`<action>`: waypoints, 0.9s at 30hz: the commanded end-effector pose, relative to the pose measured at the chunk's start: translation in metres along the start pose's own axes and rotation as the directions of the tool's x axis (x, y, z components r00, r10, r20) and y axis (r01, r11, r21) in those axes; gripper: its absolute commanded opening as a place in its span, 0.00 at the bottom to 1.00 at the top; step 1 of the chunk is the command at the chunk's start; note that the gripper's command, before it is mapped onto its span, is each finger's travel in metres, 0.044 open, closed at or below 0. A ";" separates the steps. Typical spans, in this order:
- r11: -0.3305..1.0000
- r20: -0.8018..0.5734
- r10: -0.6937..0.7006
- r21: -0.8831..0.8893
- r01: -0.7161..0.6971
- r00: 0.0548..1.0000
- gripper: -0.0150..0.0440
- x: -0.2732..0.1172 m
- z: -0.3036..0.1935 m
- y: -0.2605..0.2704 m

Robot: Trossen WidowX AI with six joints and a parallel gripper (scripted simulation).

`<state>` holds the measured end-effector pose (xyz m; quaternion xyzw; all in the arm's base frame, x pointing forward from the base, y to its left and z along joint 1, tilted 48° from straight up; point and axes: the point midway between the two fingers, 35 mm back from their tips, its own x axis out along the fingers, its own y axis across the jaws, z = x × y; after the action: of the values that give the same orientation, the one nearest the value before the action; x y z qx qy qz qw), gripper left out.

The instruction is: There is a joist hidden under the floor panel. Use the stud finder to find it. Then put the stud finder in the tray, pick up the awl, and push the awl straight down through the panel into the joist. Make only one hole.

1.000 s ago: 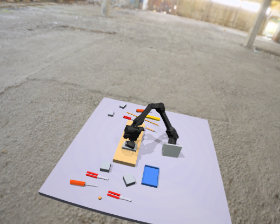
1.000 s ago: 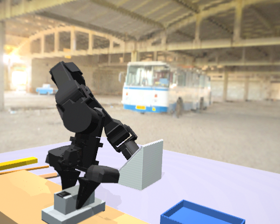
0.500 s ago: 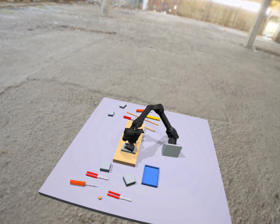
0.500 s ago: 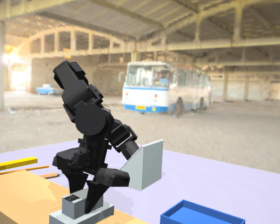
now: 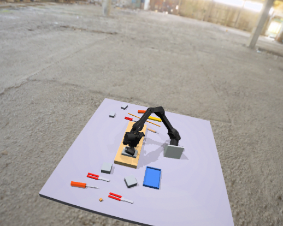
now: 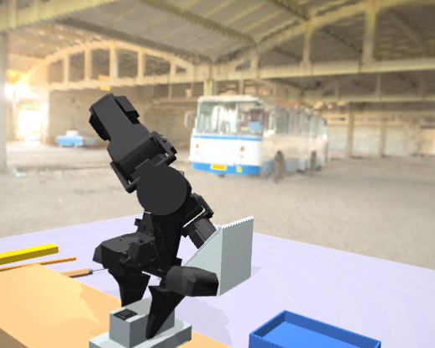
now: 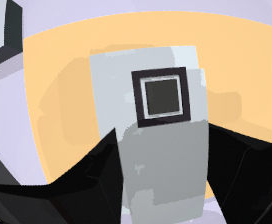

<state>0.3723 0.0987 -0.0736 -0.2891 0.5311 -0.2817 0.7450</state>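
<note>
The grey stud finder (image 5: 125,153) (image 6: 121,329) (image 7: 162,170) is over the near end of the orange-tan floor panel (image 5: 127,161) (image 6: 40,298) (image 7: 232,60), at or just above its surface; any small gap cannot be told. Its square display (image 7: 162,97) is dark. My gripper (image 5: 130,150) (image 6: 140,318) (image 7: 154,129) is shut on the stud finder's raised body, one finger on each side. The awl (image 5: 152,130) (image 6: 75,272), with a tan handle and thin metal tip, lies beside the panel's far part. The blue tray (image 5: 152,177) (image 6: 313,332) holds nothing visible. The joist is hidden.
Grey blocks (image 5: 106,167) (image 5: 130,181) lie near the panel's near end. Red-handled tools (image 5: 93,176) (image 5: 115,196) and an orange screwdriver (image 5: 78,184) lie near the front left. A yellow bar (image 5: 154,119) (image 6: 23,254) lies at the back. A grey upright plate (image 5: 174,152) (image 6: 236,256) stands by the arm's base.
</note>
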 end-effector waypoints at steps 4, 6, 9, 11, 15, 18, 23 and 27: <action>1.000 -0.003 0.005 0.000 -0.005 1.000 0.25 0.000 -0.001 0.016; 1.000 -0.003 0.005 0.000 -0.005 1.000 0.25 0.000 -0.001 0.020; 1.000 -0.003 0.006 0.000 -0.006 1.000 0.25 -0.001 -0.001 0.026; 1.000 -0.003 0.006 0.000 -0.006 1.000 0.25 -0.001 -0.001 0.029; 1.000 -0.003 0.006 0.000 -0.006 1.000 0.25 -0.001 -0.001 0.037; 1.000 -0.003 0.006 0.001 -0.006 1.000 0.25 -0.001 -0.001 0.042; 1.000 0.001 0.002 -0.001 -0.002 1.000 0.25 -0.001 0.000 0.037; 1.000 0.001 0.002 -0.001 -0.002 1.000 0.25 -0.001 0.000 0.037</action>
<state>0.3763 0.1251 -0.1007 -0.2891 0.5311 -0.2802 0.7455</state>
